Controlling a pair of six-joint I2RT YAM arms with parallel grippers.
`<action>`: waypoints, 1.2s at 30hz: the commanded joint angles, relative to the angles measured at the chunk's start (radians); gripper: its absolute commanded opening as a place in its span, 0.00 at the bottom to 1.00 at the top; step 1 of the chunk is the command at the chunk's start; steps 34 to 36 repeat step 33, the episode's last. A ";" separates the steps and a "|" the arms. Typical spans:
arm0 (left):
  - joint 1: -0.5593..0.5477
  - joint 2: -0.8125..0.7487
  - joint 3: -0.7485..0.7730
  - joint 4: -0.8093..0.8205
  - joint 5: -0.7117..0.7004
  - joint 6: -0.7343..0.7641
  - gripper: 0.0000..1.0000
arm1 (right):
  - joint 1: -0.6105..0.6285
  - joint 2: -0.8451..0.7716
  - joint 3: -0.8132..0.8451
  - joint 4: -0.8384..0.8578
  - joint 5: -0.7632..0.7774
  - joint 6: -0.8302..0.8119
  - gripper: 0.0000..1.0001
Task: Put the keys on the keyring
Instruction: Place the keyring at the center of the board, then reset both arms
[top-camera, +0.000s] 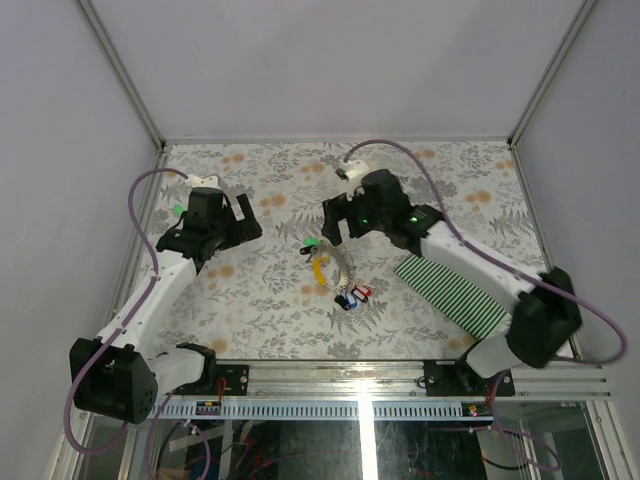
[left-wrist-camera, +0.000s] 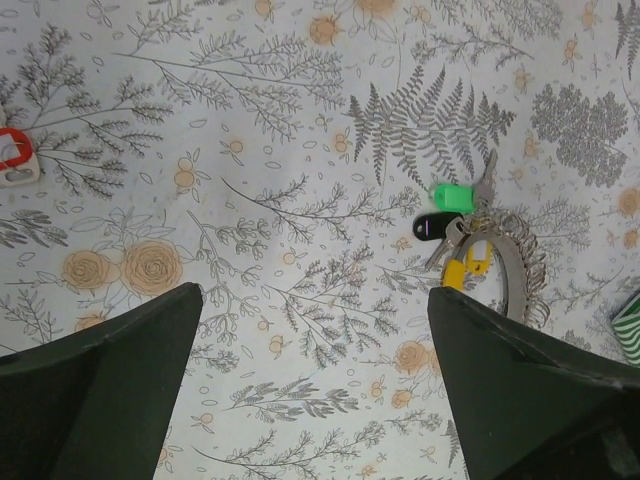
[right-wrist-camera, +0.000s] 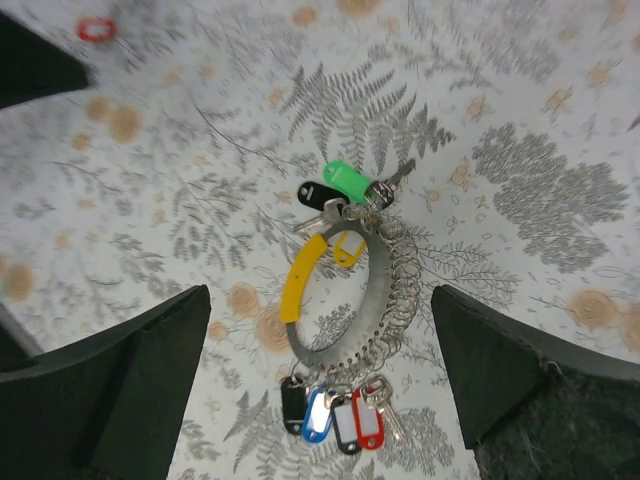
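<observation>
The keyring lies flat mid-table: a grey metal hoop with a yellow grip and a row of small wire rings. Keys hang on it: a green-headed one and a black one at its far end, and a cluster of black, blue and red heads at its near end. A lone red key tag lies apart to the left. My right gripper hovers open above the hoop, touching nothing. My left gripper is open over bare cloth, with the keyring to its right.
A floral cloth covers the table. A green-and-white striped mat lies at the right under the right arm. Grey walls and metal rails close in the workspace. The red tag sits at the left wrist view's left edge.
</observation>
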 joint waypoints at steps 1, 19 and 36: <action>0.006 0.007 0.081 -0.044 -0.042 0.015 1.00 | -0.003 -0.301 -0.025 -0.066 0.040 0.002 0.99; 0.005 -0.465 -0.085 0.152 -0.061 0.063 1.00 | -0.002 -1.190 -0.439 -0.111 0.431 0.009 0.99; 0.006 -0.598 -0.220 0.156 -0.078 0.078 1.00 | -0.002 -1.269 -0.538 -0.121 0.513 0.082 0.99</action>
